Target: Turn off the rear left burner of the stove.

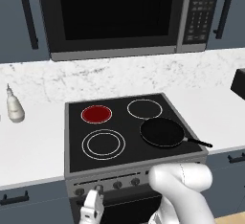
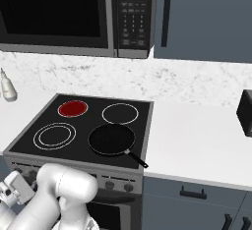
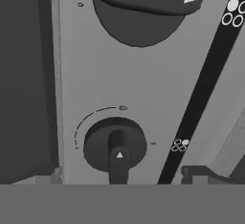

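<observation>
The white arm's jaws (image 1: 94, 202) sit wide apart at the grey steel panel of the black glass stove (image 1: 125, 144), holding nothing. A small dark round knob (image 3: 115, 144) lies between them, while the round red rear left burner (image 1: 96, 114) glows.

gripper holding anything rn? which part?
Nothing held. In the hand view the fingertips stand apart, wide of the lower knob on the stove panel, not touching it. The gripper sits just in front of the knob row.

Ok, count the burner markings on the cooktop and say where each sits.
4. Rear left burner glows red; rear right ring; front left double ring; front right lies under the black pan.
</observation>
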You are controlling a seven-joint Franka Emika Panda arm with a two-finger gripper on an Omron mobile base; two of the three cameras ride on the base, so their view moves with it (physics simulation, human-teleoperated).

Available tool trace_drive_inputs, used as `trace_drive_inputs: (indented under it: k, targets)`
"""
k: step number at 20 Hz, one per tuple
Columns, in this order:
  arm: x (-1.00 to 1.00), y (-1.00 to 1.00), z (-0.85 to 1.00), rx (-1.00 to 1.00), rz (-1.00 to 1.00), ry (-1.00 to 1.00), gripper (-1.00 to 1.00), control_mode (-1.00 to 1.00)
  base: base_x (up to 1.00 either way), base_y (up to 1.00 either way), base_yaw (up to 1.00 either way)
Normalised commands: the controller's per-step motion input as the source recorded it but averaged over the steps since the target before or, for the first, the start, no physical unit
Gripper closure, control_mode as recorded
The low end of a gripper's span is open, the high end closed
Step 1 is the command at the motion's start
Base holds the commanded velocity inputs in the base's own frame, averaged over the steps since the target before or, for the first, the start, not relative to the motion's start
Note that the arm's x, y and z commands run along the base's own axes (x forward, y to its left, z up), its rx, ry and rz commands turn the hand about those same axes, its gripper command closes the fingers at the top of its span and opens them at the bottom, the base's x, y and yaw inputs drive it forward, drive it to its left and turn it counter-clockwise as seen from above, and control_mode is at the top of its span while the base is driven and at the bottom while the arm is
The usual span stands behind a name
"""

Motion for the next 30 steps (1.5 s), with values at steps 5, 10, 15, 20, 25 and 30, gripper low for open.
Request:
trace_drive_inputs:
  k: [5, 10, 15, 20, 25, 30]
  targets:
    - [0.18, 0.0, -0.17, 0.0, 0.01, -0.03, -1.0, -1.0, 0.0, 0.0, 0.0]
    - [0.13, 0.0, -0.17, 0.0, 0.0, -0.02, -1.0, -1.0, 0.0, 0.0, 0.0]
    - [0.15, 0.0, 0.0, 0.01, 0.0, 0.0, -1.0, -1.0, 0.0, 0.0, 0.0]
    - [0.15, 0.01, 0.0, 0.0, 0.0, 0.0, -1.0, -1.0, 0.0, 0.0, 0.0]
    - [0.09, 0.04, -0.01, 0.0, 0.0, 0.0, -1.0, -1.0, 0.0, 0.0, 0.0]
    - [0.18, 0.0, 0.0, 0.0, 0.0, 0.0, -1.0, -1.0, 0.0, 0.0, 0.0]
